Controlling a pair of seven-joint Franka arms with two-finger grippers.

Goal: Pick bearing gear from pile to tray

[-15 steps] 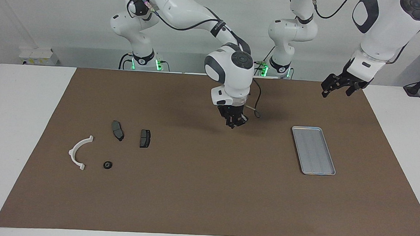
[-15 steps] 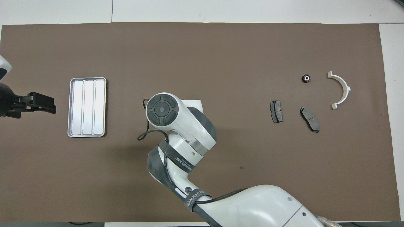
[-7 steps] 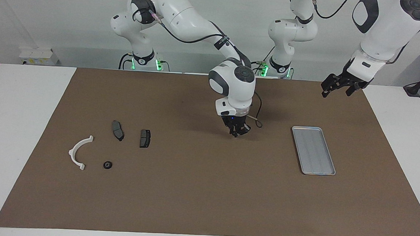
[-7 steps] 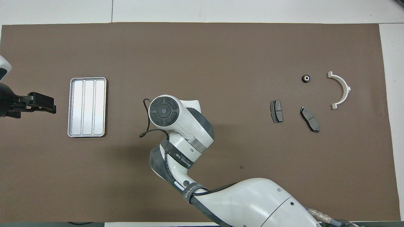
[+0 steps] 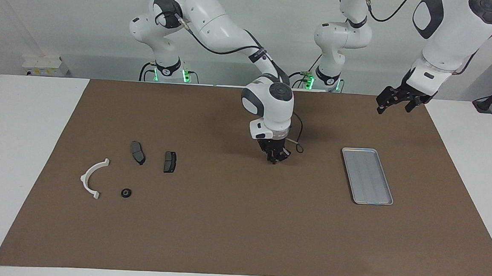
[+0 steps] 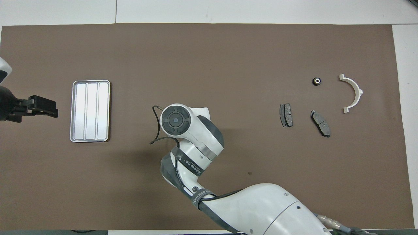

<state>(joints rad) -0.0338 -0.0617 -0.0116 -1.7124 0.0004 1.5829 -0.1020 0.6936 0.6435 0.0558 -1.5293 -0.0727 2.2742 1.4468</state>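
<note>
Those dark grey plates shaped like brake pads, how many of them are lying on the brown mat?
2. One plate lies nearer the white half-ring bracket; the other plate lies beside it, toward the mat's middle. Both sit nearer the robots than the small black ring. None seems hidden.

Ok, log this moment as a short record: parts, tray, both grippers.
tray: silver, nothing in it, toward the left arm's end of the mat
ring: small black, beside the white bracket, toward the right arm's end
plates: two dark grey, nearer the robots than the ring
right gripper: low over mid-mat, between plates and tray
left gripper: raised over the mat's edge, waiting
</note>
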